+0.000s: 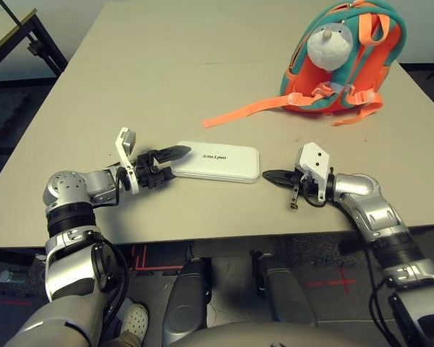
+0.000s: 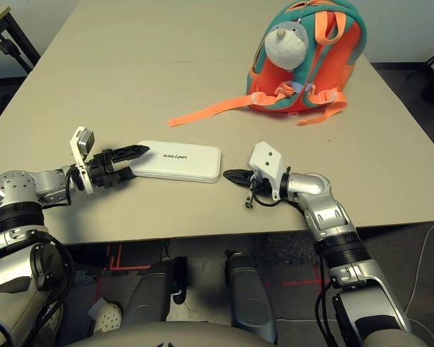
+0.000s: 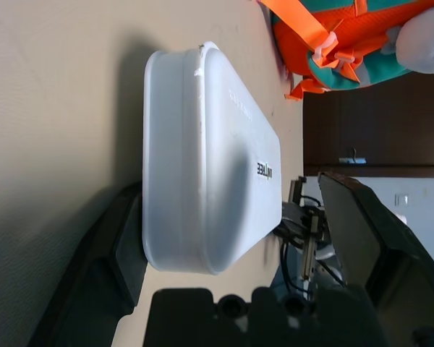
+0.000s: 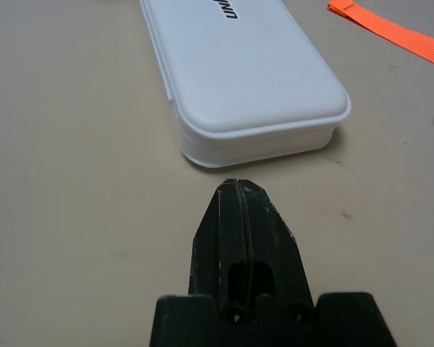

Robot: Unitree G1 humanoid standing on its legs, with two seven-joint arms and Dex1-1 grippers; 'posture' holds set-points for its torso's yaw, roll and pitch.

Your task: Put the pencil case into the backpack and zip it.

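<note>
Nearest us, our left pincer (image 1: 175,162) stands wide open at the left end of the pencil case (image 1: 217,161), one finger (image 3: 105,256) beside that end on the counter (image 1: 166,79) and the other above the lid, while our right pincer (image 1: 269,176) is closed and empty, its tip just short of the case's right end. The white case lies flat between them. The backpack (image 1: 345,61) stands well apart at the far right, an orange strap (image 1: 240,113) trailing toward the case.

Pencil case (image 1: 215,160) flat on table (image 1: 166,72), backpack (image 1: 343,61) behind it to the right
</note>
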